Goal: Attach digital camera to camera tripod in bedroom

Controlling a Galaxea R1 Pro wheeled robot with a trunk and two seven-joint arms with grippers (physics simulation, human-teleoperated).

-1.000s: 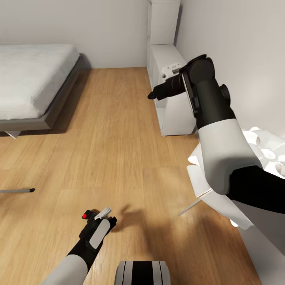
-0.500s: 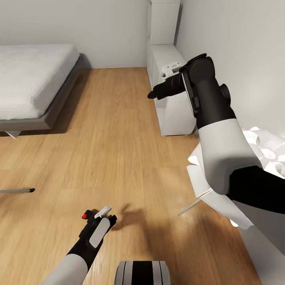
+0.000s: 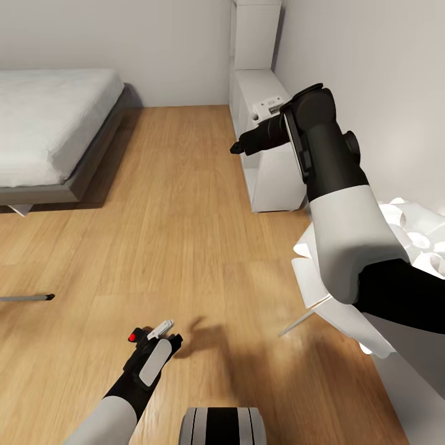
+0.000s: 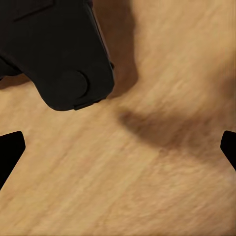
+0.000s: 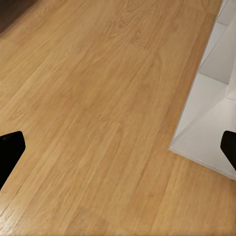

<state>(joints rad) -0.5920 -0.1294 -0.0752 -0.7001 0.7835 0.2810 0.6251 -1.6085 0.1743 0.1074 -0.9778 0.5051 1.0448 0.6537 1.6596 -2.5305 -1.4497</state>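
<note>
The floor (image 3: 179, 204) is warm honey wood with fine plank grain, the bed (image 3: 49, 117) white on a dark grey frame (image 3: 93, 161), the cube shelf (image 3: 266, 142) white, and the black digital camera (image 3: 143, 339) shows a red button.

Bright, uneven light over the wood floor (image 3: 185, 204), a patch of glare on the boards. A soft, blurry-edged shadow spreads just beyond the left end effector (image 3: 162, 334). The bed (image 3: 55, 123) throws a dim band along its near side. Up close, the left wrist view goes soft: floor grain smeared, a dark shadow smudge, nothing crisp.
</note>
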